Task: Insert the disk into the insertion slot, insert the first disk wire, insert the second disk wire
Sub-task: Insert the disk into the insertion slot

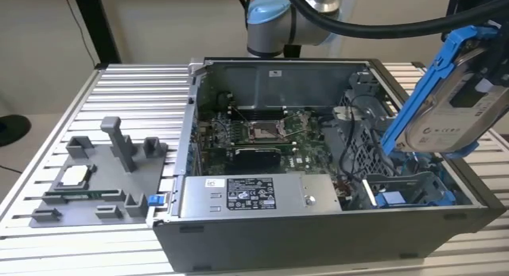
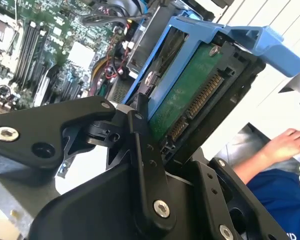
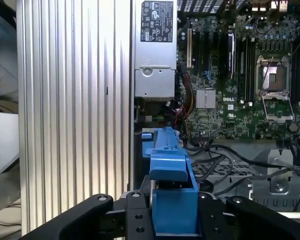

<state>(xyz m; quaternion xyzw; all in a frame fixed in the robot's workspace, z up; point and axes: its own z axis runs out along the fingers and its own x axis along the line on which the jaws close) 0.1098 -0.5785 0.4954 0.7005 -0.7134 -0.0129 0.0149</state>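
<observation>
The disk is a silver-grey drive in a bright blue carrier frame. It hangs tilted above the open computer case's side on the exterior view's right. My gripper is shut on it, one black finger pressing the carrier's edge beside the green circuit board and connector. In the first wrist view the blue carrier sits between my black fingers. The insertion slot, a grey sheet-metal bay, lies below the disk in the case's near corner. Dark cables lie next to it.
The grey labelled power-supply box fills the case's near side, and the motherboard with its CPU socket lies behind it. A grey fixture plate with small parts is on the exterior view's left. A person's hand is nearby.
</observation>
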